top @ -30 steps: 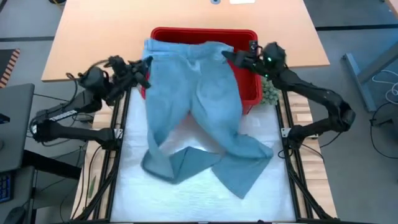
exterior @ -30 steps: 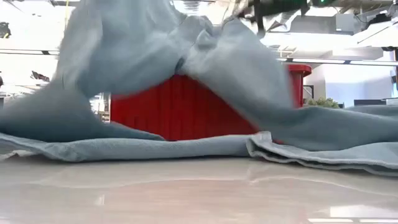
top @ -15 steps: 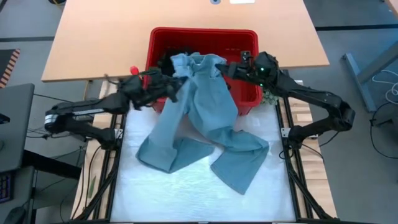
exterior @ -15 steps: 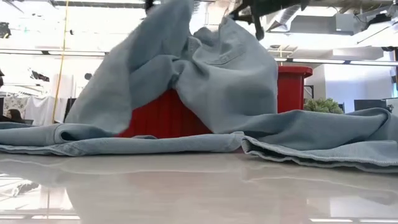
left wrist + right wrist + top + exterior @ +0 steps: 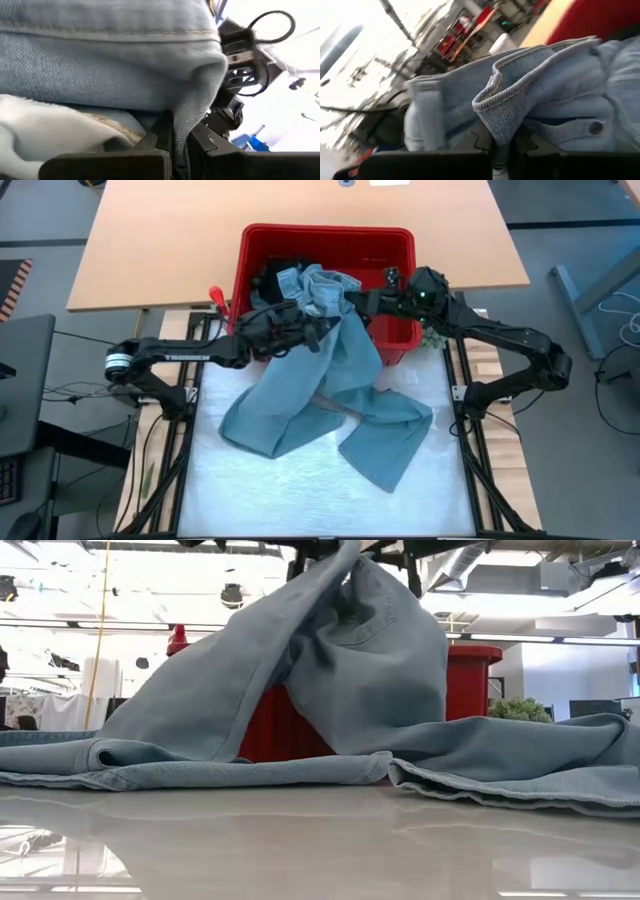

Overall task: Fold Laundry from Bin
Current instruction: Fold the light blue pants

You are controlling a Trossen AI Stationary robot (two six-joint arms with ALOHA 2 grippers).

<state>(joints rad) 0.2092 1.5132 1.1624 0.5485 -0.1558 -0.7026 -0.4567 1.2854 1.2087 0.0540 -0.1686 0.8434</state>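
Observation:
A pair of light blue-grey jeans (image 5: 330,400) hangs between my two grippers in front of the red bin (image 5: 325,232). Its waist is bunched up high and its two legs (image 5: 200,775) lie spread on the white table cover. My left gripper (image 5: 316,332) is shut on the waist from the left. My right gripper (image 5: 360,302) is shut on it from the right, over the bin's front wall. The two grippers stand close together. Black garments (image 5: 272,277) lie inside the bin. My left gripper pinches a fold of the jeans' waist (image 5: 181,131) between its two fingers, coming in about level from the table's left. The cloth bulges over the fingers, several layers thick, and the legs trail down to the table. My right gripper pinches the stitched waistband edge (image 5: 496,131) between its two fingers, near the button (image 5: 594,128). It comes in level from the table's right. The waistband is folded over above the fingers, and the jeans hang slack below.
A green fuzzy lump (image 5: 433,332) lies by the bin's right front corner. A red-topped thing (image 5: 215,294) stands left of the bin. A wooden table (image 5: 150,250) lies behind the bin. The white cover (image 5: 300,490) shows bare near the front edge.
My left gripper has swung toward the table's right, sinking and rolling, and now stands close to my right gripper, which edged left. The waist, spread wide before, has bunched together. The jeans' upper part has narrowed and sagged, and the black garments in the bin now show.

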